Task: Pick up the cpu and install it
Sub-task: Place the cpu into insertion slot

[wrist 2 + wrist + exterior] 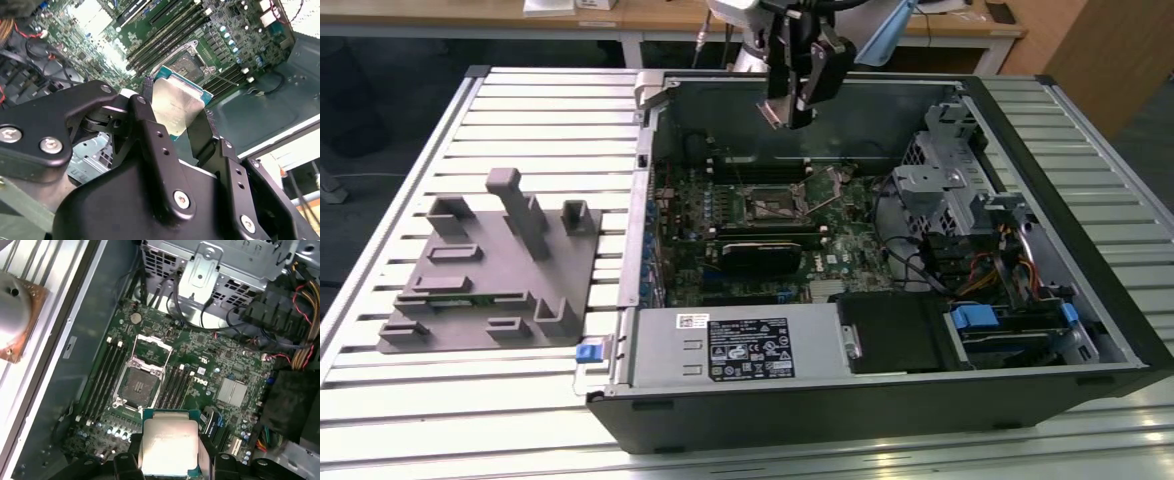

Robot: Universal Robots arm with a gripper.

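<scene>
Jaws up close, pinched tight across opposite edges of my load, above the open computer case (854, 410), its motherboard (210, 355) and bare socket (137, 385). Load: cpu (175, 102), which I judge light, stiff, slick, fragile; edges only.

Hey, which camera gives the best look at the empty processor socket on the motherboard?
The first wrist view: the socket lies open and whole, seen nearly from above. In the second wrist view it sits slanted, just past the held chip. The exterior view shows it small and far off.
</scene>
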